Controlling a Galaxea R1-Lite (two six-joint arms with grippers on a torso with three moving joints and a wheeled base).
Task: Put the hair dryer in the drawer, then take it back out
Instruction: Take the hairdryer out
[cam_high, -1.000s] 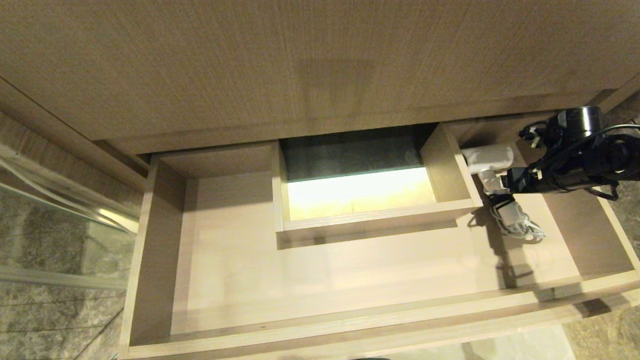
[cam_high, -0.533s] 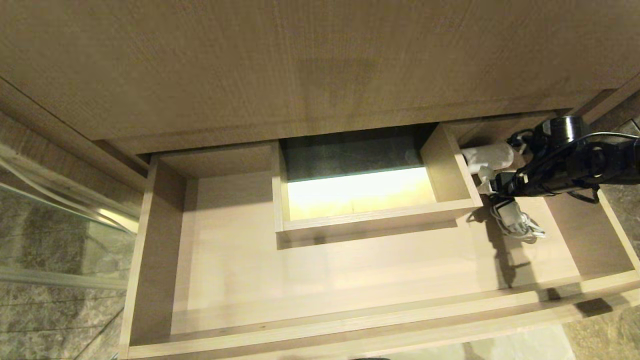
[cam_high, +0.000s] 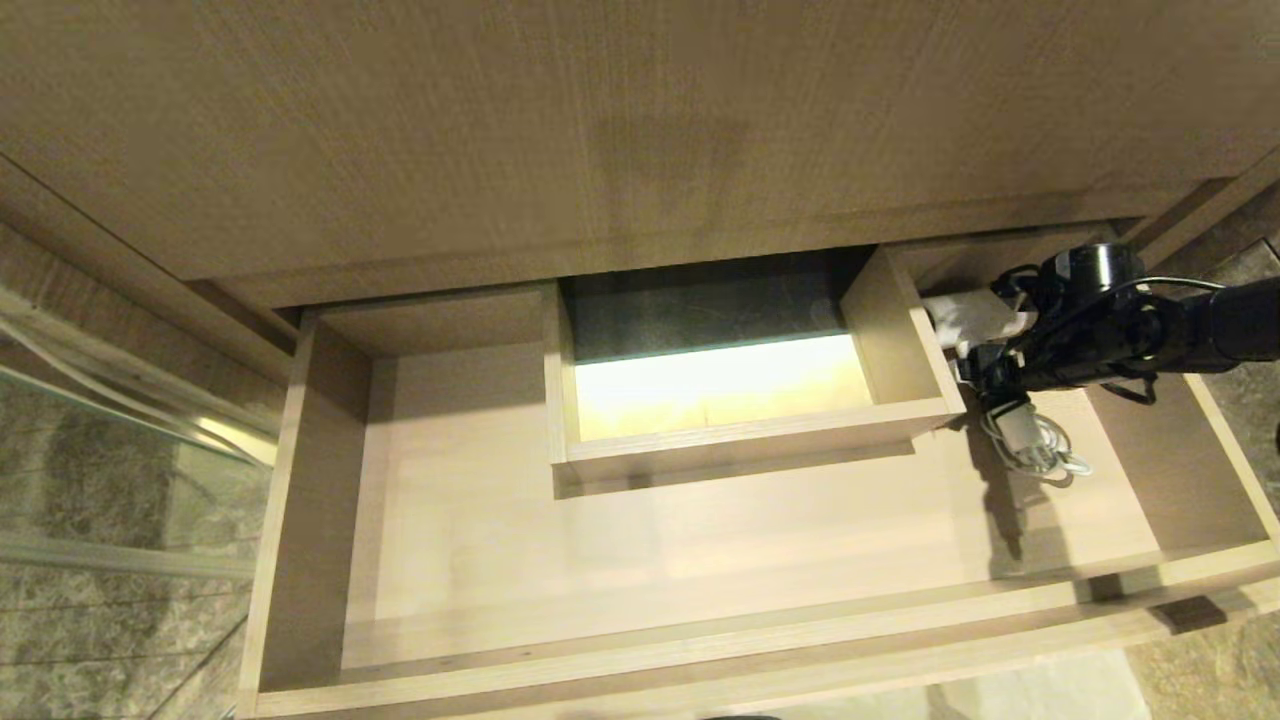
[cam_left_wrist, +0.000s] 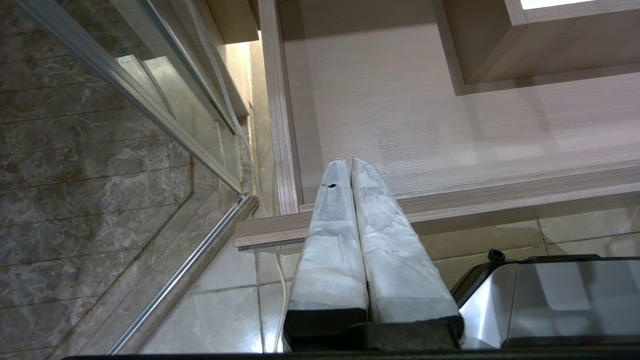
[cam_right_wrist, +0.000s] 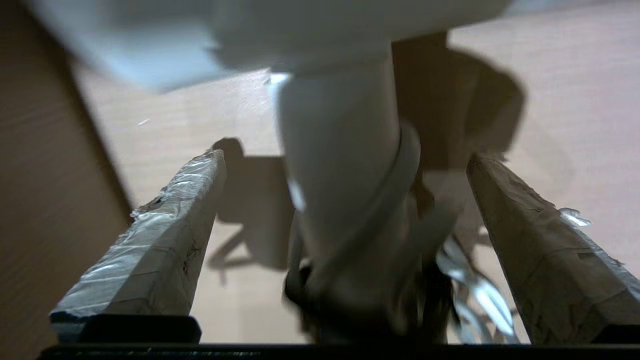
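A taller wood panel (cam_high: 640, 130) is being seen filling the upper part of the head view, and below it the drawer (cam_high: 330, 500) is standing pulled wide open, its light-wood floor shaped like a U around a boxed rectangular cut-out (cam_high: 740, 385) at mid-back. A marbled floor and a glass panel with a metal rail (cam_left_wrist: 150, 110) are being shown beside the drawer's left wall in the left wrist view. The right arm is reaching in from the right edge over the drawer's back right bay, just beside the cut-out's right wall. The hair dryer (cam_high: 965, 315) is lying in that bay on the drawer floor, its white barrel toward the back and its coiled cord (cam_high: 1035, 445) trailing forward of the arm. The right gripper (cam_right_wrist: 345, 200) is being held wide open, its two taped fingers (cam_right_wrist: 165, 240) straddling the dryer's handle (cam_right_wrist: 340, 190) with a gap on either side, so nothing appears to be gripped, though the close view is blurred. The left gripper (cam_left_wrist: 350, 165) is being kept off the drawer's front left corner, its wrapped fingers pressed together and empty.
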